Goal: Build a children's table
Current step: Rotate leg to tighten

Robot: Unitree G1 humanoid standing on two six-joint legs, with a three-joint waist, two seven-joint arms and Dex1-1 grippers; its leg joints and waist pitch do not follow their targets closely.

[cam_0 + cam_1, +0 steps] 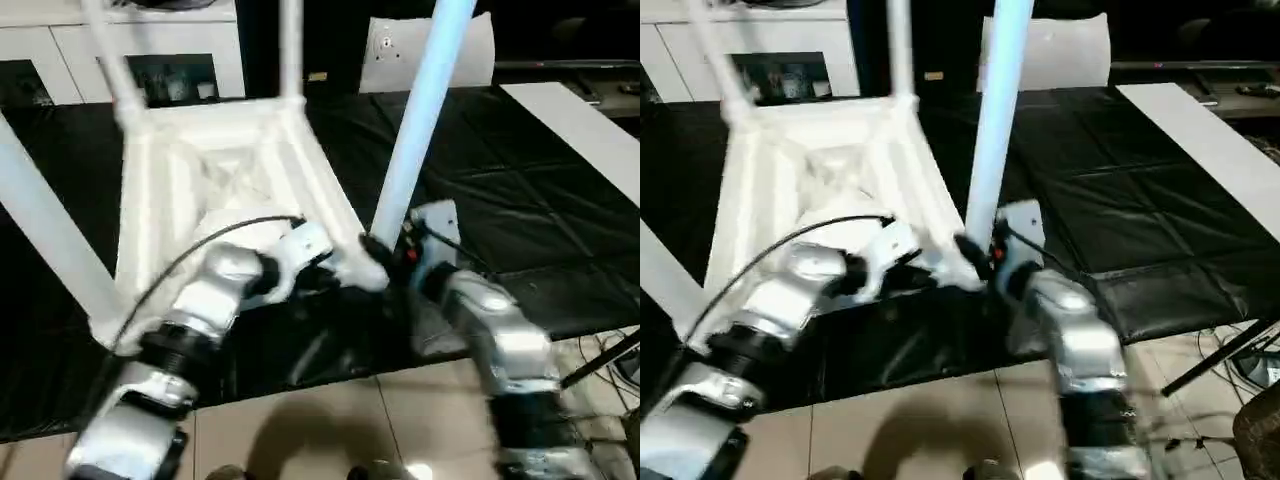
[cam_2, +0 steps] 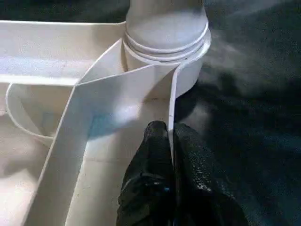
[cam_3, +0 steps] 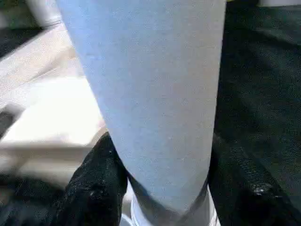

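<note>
White plastic square tabletop [image 1: 230, 170] lies upside down on the black quilted mat [image 1: 520, 200], ribbed underside up, rim all round.

Left to right:
- Near-left white tapered tubular leg [image 1: 50, 240] stands in its corner socket, leaning out toward the left edge of the head view.
- Far-left leg [image 1: 110, 60] stands in the far-left corner, leaning slightly left.
- Far-right leg [image 1: 291, 50] stands about upright in the far-right corner.
- Left end effector [image 2: 171, 155] is clenched on the tabletop's near rim — the thin white wall sits between its two black fingers [image 2: 150, 174], one inside the rim and one outside, just beside the near-right round corner socket [image 2: 164, 52]. Silver left forearm [image 1: 200, 300] reaches in over the near-left part of the tabletop, with a black cable [image 1: 170, 265] arcing over it.
- Near-right leg [image 1: 420, 110] stands in that near-right socket, tilted a little to the right at its top; it looks pale blue in the head views.
- Right end effector [image 3: 162, 174] is grasping this leg low down — black fingers [image 3: 94, 183] on either side of the tube, just above the socket collar. Silver right forearm [image 1: 490, 330] comes in from the near right.

Off the mat's far-right edge: long flat white board strip [image 1: 580, 120] running diagonally. Flat white sheet-like bag [image 1: 385, 50] behind the tabletop, at the far side. White cabinet [image 1: 60, 50] at far left; beige tiled floor [image 1: 330, 420] below the mat's near edge.
</note>
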